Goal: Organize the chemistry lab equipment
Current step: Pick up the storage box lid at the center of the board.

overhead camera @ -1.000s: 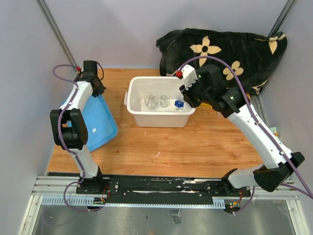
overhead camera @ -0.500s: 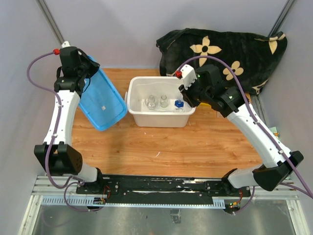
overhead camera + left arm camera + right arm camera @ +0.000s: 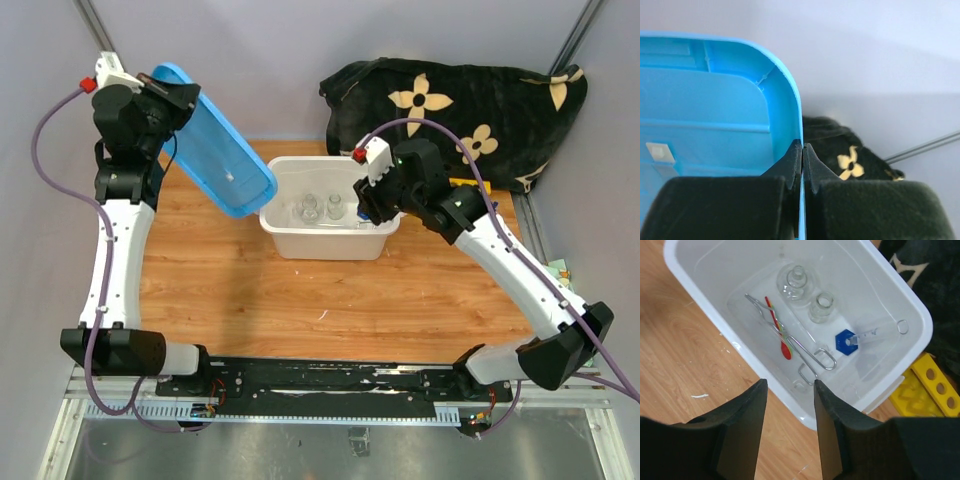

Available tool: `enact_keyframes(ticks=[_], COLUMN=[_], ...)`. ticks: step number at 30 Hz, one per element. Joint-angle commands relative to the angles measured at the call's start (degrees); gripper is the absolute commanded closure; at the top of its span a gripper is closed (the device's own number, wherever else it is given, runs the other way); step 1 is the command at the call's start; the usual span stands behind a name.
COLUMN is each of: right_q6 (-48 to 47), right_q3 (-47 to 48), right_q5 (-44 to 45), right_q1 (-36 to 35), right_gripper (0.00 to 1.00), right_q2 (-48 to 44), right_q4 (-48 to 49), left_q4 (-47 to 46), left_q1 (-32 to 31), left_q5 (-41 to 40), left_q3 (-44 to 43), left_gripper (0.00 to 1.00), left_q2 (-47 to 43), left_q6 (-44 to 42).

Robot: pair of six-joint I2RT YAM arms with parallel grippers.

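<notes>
On the wooden desk the white tub sits at centre, with the black flowered cloth heaped at its 1 o'clock. The blue lid hangs tilted in the air at its 10 o'clock, the lid's low corner overhanging the tub's far-left rim. The left gripper is pinched tight on the lid's edge, as the left wrist view shows close up. That view also shows a pale square sticker on the lid; any writing on it is too small to read. The right gripper hovers over the tub's 3 o'clock rim, fingers parted and holding nothing. Looking down, its camera picks out what the overhead view blurs. Two small glass beakers stand in the tub, and metal tongs lie alongside a red-tipped stick. A blue-based clear tube stands upright. The yellow holed tube rack lies on the desk just outside the tub wall, mostly hidden behind the right arm from above. A white fleck lies at the tub's 6 o'clock.
</notes>
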State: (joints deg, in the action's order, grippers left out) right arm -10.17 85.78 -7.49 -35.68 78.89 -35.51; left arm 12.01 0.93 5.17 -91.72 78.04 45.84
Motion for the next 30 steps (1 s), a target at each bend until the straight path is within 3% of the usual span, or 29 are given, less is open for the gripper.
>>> enact_keyframes(ticks=[1, 7, 11, 14, 16, 19, 21, 30], right_q6=[7.34, 25.84, 48.87, 78.36, 94.53, 113.58, 122.21, 130.74], right_q3=[-3.40, -4.14, -6.64, -14.09, -19.30, -22.44, -21.47, -14.13], right_q5=[-11.88, -21.59, -31.24, -36.88, -35.07, -30.02, -27.10, -23.01], right_q1=[-0.36, 3.07, 8.35, 11.17, 12.11, 12.41, 12.31, 12.13], right_gripper=[0.51, 0.46, 0.48, 0.45, 0.38, 0.36, 0.35, 0.34], right_q2=[-4.48, -3.52, 0.24, 3.84, 7.10, 13.87, 18.25, 20.97], right_q4=[11.34, 23.59, 38.58, 64.18, 86.72, 110.30, 120.33, 123.53], left_q4=[-4.45, -4.23, -5.54, -7.02, -8.96, -13.12, -15.91, -27.56], left_q1=[-0.05, -0.05, -0.05, -0.05, -0.05, -0.05, -0.05, -0.12], left_q5=[-0.10, 0.22, 1.44, 2.61, 3.16, 4.83, 5.12, 6.85], left_q3=[-5.90, -9.03, -8.36, -7.35, -6.44, -4.95, -3.80, 0.17], left_gripper=[1.00, 1.00, 1.00, 1.00, 1.00, 1.00, 1.00, 1.00], left_q2=[-3.99, -5.85, -6.72, -7.23, -7.89, -8.44, -8.87, -9.62], left_q6=[1.07, 2.18, 4.19, 5.96, 7.46, 9.58, 10.69, 14.43])
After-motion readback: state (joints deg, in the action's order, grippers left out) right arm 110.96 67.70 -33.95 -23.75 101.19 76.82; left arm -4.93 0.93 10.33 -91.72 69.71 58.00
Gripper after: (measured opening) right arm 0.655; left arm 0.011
